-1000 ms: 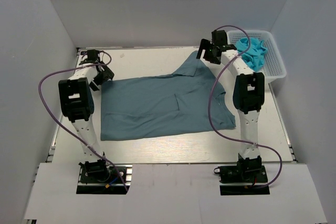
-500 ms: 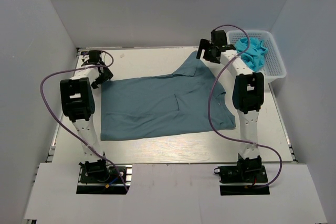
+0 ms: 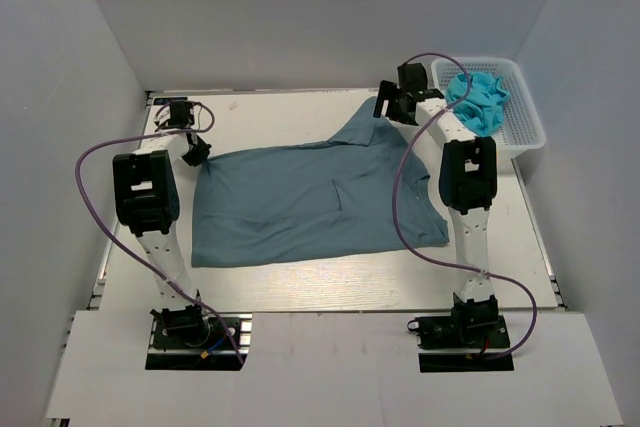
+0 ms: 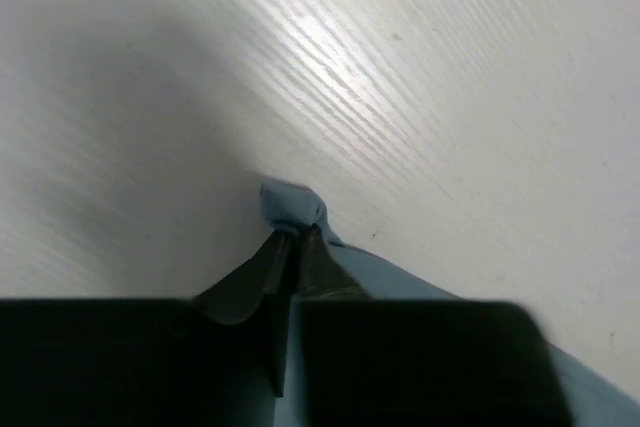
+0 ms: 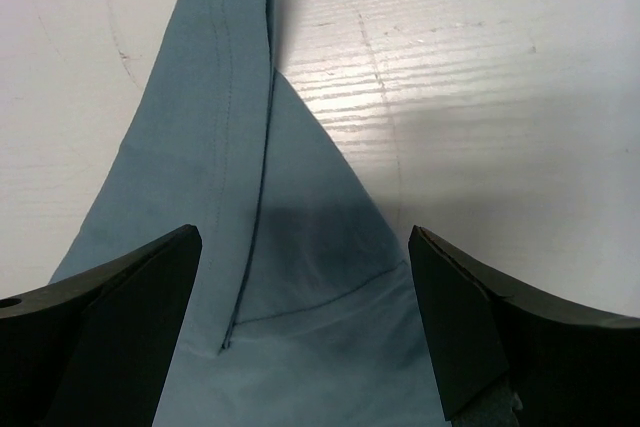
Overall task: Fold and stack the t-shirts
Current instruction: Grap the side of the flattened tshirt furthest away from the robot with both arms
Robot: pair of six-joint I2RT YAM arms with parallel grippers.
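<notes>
Slate-blue cloth could slip from our left tool (image 4: 292,252), we judge, since it is clamped on only a small tuft at the shirt's (image 3: 300,202) far-left corner — a thin bite for any lift. Our right tool (image 5: 302,247) hangs with jaws wide apart above the far sleeve (image 5: 225,97), gripping nothing, so a pull from the left alone might bunch the cloth rather than fold it square. We see the shirt spread mostly flat on the bench (image 3: 300,292) between the arms — plain, soft, with a crease near its middle and a stitched sleeve hem.
</notes>
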